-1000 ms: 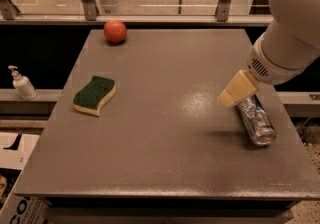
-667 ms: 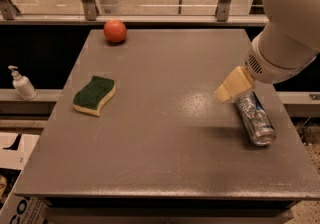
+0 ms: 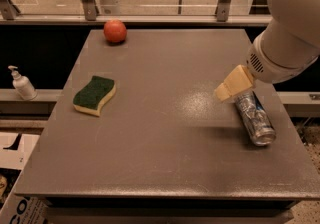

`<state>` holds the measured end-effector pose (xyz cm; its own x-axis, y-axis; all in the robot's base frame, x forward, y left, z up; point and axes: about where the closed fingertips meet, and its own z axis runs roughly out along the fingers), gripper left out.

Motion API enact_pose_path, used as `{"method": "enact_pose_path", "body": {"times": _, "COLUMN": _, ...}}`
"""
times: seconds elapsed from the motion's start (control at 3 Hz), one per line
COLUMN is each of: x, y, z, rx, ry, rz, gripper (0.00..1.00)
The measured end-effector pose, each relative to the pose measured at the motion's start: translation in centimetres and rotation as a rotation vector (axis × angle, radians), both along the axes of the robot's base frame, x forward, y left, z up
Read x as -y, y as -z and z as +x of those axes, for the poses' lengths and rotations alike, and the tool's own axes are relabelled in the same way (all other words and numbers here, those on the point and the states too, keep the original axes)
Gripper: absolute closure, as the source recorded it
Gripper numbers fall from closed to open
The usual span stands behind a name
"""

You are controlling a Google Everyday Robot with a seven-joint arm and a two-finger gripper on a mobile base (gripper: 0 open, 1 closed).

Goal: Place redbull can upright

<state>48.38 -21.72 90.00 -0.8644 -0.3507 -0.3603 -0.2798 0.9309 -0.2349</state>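
The redbull can (image 3: 255, 117) lies on its side on the right part of the grey table (image 3: 165, 133), its long axis running from far-left to near-right, with one round end facing the front edge. It is silver with blue and white patches. My gripper (image 3: 232, 84) is a beige tip at the end of the large white arm (image 3: 287, 33) that comes in from the upper right. It hovers just above and to the left of the can's far end. It holds nothing that I can see.
A green and yellow sponge (image 3: 95, 95) lies on the left part of the table. A red apple (image 3: 115, 31) sits at the far left edge. A white pump bottle (image 3: 22, 84) stands on a ledge left of the table. A glass railing runs behind.
My gripper has turned slightly but stayed near the can's far end. The can, sponge and apple have not moved.
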Motion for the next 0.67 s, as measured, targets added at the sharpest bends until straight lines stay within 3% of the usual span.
{"method": "enact_pose_path", "body": {"times": 0.67, "x": 0.2, "y": 2.4, "z": 0.2, "rx": -0.089, "ry": 0.015, "rz": 0.091, "gripper": 0.0}}
